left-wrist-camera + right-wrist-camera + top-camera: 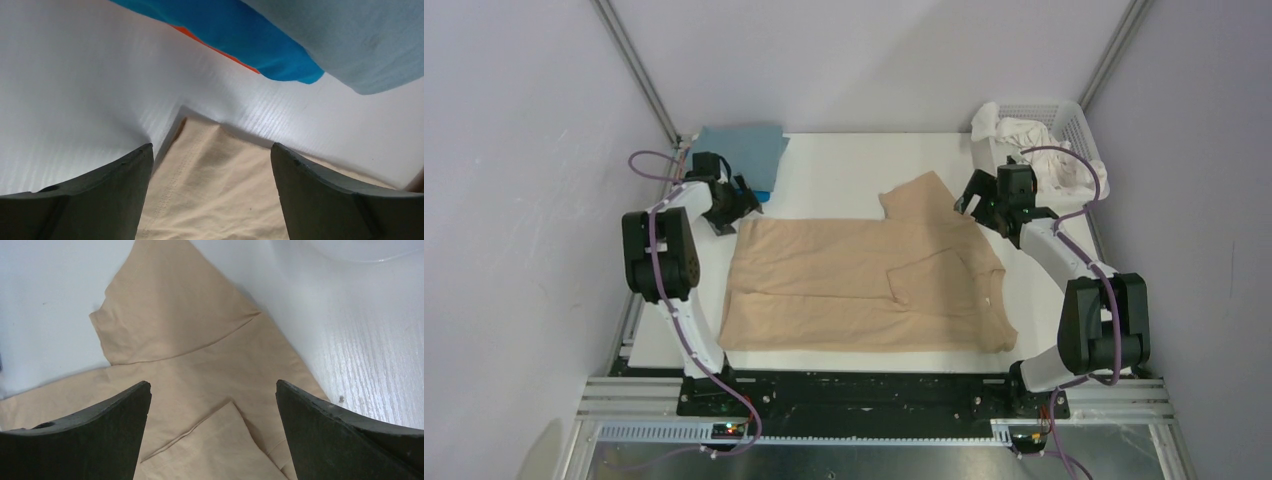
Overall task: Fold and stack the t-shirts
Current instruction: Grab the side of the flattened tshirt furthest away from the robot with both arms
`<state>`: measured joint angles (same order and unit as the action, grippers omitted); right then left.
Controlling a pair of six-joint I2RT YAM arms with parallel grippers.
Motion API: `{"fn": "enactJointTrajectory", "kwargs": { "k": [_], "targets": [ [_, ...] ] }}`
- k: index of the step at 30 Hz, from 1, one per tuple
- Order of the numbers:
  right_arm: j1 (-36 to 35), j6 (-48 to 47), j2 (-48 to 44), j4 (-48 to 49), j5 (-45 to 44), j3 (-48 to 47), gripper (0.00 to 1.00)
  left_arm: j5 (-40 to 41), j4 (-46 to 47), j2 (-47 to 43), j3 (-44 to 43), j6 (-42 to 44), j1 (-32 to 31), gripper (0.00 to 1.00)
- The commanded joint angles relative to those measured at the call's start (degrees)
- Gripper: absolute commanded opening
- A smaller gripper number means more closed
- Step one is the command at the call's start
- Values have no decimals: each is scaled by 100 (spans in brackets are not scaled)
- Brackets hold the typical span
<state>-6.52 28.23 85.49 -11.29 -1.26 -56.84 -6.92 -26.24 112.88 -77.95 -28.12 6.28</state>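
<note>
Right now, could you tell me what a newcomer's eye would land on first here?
The tan shirt spread flat in the middle, one sleeve folded in, with the left gripper and right gripper open at its far edge. Then the folded stack far left and the basket of white cloth far right.

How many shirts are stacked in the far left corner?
3: grey-blue shirt on top, blue shirt beneath it, orange shirt lowest, only its edge showing. More may be hidden.

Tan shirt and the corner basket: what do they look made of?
Tan shirt: thin matte cloth, probably cotton knit; it lies limp with soft creases and a stitched hem. Basket: white, probably moulded plastic; stiff walls with a grid of holes.
</note>
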Motion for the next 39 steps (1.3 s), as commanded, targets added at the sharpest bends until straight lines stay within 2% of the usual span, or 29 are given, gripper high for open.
{"fn": "enactJointTrajectory", "kwargs": {
  "k": [1, 5, 9, 13, 16, 22, 25, 27, 29, 37, 39],
  "targets": [
    [-16, -33, -12, 90, 58, -128, 99, -270, -39, -15, -34, 66, -143, 91],
    [-14, 1, -13, 82, 55, -132, 99, -261, -49, -63, -37, 32, -283, 90],
    [-5, -12, 15, 25, 262, -128, 99, -284, -56, 34, -136, -144, -338, 83],
    [54, -31, 14, -120, 283, -127, 99, -123, -75, 38, -168, -248, -388, 67],
    [72, -18, -18, -149, 295, -126, 99, 0, -103, 12, -161, -287, -410, 48],
    [18, -185, -40, -95, 170, -129, 99, 178, -172, 15, -214, -303, -481, 26],
    [-16, -317, -39, 78, 128, -130, 99, 277, -205, 37, -278, -250, -536, 20],
    [-25, -372, -37, 235, 126, -127, 99, 430, -243, 36, -304, -225, -559, 7],
    [-31, -413, -10, 338, 126, -168, 99, 535, -269, 28, -315, -190, -577, 1],
    [-103, -789, 601, 688, -16, -623, 99, 674, -264, -179, -190, -17, -576, 0],
    [-248, -1019, 958, 611, -5, -1189, 99, 875, -264, -317, -172, 63, -721, 0]
  ]
}}
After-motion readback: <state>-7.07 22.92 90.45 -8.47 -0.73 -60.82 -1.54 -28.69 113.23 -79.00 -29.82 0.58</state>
